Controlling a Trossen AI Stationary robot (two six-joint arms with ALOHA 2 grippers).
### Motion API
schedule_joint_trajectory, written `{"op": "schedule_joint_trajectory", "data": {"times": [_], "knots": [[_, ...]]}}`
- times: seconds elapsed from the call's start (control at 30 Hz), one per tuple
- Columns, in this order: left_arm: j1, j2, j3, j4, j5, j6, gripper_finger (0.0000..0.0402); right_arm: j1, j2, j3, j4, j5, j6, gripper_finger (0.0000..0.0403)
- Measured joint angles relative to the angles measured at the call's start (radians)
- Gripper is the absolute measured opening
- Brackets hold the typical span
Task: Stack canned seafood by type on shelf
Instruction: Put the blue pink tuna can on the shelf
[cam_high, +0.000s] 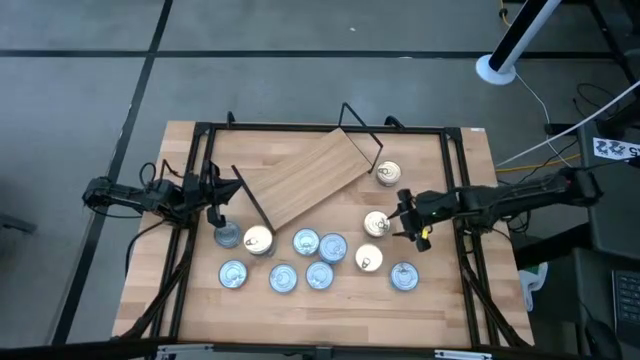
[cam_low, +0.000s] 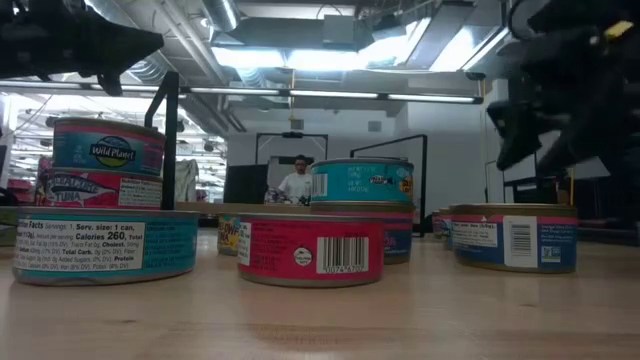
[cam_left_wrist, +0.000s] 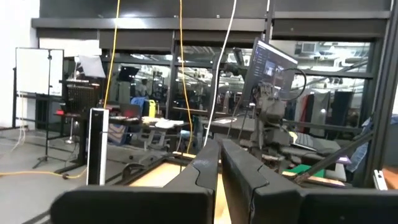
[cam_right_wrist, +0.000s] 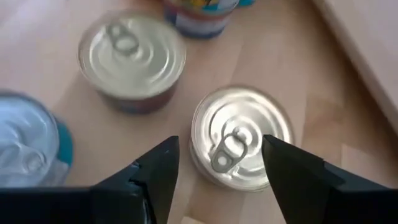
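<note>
From above, right gripper (cam_high: 408, 224) spread open just at 3 o'clock of a gold-lidded tin (cam_high: 377, 223) on the table (cam_high: 440, 300), left gripper (cam_high: 213, 200) clenched empty at 9 o'clock of the shelf (cam_high: 305, 177); at right wrist, same tin (cam_right_wrist: 242, 137) framed between parted jaws.

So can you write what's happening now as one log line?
right gripper: open, over gold-lid tin | left gripper: shut, waiting at table's left | shelf: no tins on it
</note>
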Motion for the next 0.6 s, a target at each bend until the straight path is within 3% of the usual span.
{"op": "schedule_joint_trajectory", "data": {"times": [0.23,0.6], "knots": [[0.000,0.000,0.000,-0.002,0.000,-0.010,0.0015,0.000,0.107,0.000,0.002,0.004,-0.121,0.0227],[0.000,0.000,0.000,-0.003,0.000,-0.010,0.0015,0.000,0.158,0.000,0.003,0.119,-0.229,0.0227]]}}
